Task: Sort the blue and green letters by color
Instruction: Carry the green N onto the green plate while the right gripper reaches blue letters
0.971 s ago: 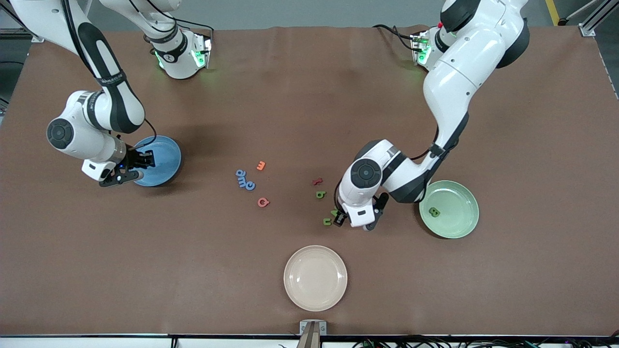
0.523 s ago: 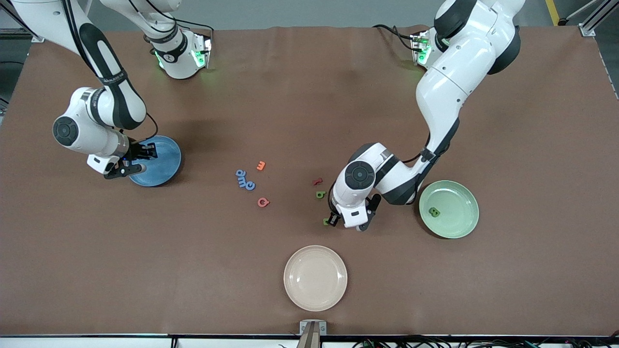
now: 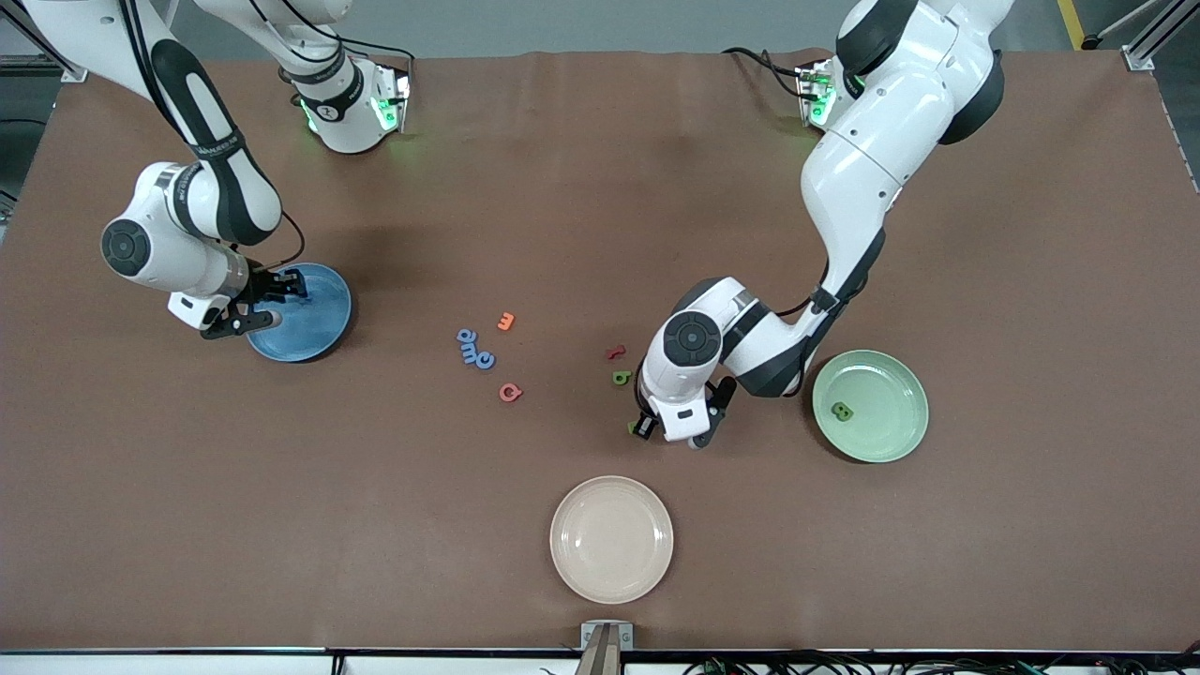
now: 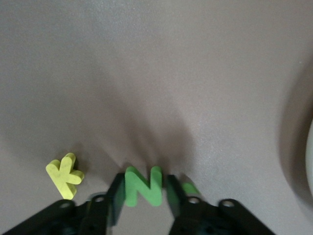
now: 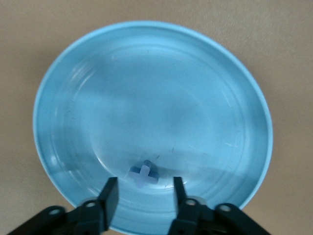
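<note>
Left end effector [image 4: 143,196] around green letter N [image 4: 143,186], tabletop level

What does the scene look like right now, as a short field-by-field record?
left claw: low at the table, fingers on either side of the green N; grip not confirmed
yellow K: on the table beside the green N
right claw: open over the blue plate
blue plate contents: one blue letter
green plate: one green letter in it
blue letters still out: cluster at mid-table
cream plate: nearest the front camera
</note>
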Controlling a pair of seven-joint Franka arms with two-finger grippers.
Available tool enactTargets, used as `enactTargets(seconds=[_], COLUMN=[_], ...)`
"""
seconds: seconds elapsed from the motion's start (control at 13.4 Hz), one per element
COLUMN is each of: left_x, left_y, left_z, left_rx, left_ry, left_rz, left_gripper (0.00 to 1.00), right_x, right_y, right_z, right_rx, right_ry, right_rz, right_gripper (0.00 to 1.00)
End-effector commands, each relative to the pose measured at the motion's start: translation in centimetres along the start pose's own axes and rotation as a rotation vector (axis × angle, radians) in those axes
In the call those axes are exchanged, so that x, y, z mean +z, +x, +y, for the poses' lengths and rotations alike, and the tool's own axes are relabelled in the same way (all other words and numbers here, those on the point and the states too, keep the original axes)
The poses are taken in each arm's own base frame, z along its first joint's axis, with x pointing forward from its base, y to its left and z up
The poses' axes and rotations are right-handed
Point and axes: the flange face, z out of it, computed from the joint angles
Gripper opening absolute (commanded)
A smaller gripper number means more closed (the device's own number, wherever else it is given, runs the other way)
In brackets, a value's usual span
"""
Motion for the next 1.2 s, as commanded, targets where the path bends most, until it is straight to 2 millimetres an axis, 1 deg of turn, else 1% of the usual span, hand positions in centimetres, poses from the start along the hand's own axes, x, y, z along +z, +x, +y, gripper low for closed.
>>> enactTargets(seconds=[0.0,0.07,0.15,0.3,0.45,0.52,0.6,0.67,0.75,0.9,0.97,1.12], left_x=[1.1,1.1,1.1,0.7,0.4,-0.2,-1.6,-2.8,-4.5,-7.3,-7.9,-8.7], left_y=[-0.2,0.0,0.0,0.2,0.4,1.0,1.2,2.0,3.2,6.2,7.7,12.5], left_z=[-0.3,-0.3,-0.3,-0.1,-0.1,-0.2,0.0,0.1,0.2,0.0,-0.3,-1.5], left_rx=[0.007,0.006,0.007,0.01,0.009,0.007,0.012,0.017,0.018,0.047,0.07,0.107], left_ry=[0.015,0.015,0.015,0.008,0.011,0.033,0.038,0.051,0.065,0.109,0.143,0.208], left_rz=[0.013,0.014,0.015,0.021,0.029,0.046,0.058,0.069,0.079,0.1,0.109,0.114], left_gripper=[0.31,0.31,0.29,0.19,0.01,0.0,0.0,0.0,0.0,0.0,0.0,0.0], right_x=[-2.3,-2.7,-3.4,-4.0,-5.0,-4.8,-4.7,-4.9,-5.1,-5.3,-5.0,-4.2], right_y=[-0.1,0.5,1.5,3.2,5.1,6.0,7.0,8.1,8.8,10.8,11.6,12.9], right_z=[-1.7,-2.7,-4.4,-8.0,-12.8,-14.6,-16.2,-18.7,-20.6,-22.7,-23.8,-25.8], right_rx=[-0.022,-0.01,0.027,0.129,0.245,0.313,0.38,0.46,0.558,0.72,0.805,0.98], right_ry=[-0.022,-0.028,-0.036,-0.047,-0.053,-0.049,-0.048,-0.039,-0.037,-0.036,-0.015,0.063], right_rz=[0.04,0.042,0.05,0.069,0.099,0.102,0.107,0.117,0.106,0.084,0.079,0.047], right_gripper=[0.92,0.92,0.92,0.92,0.92,0.92,0.92,0.92,0.92,0.95,0.95,0.97])
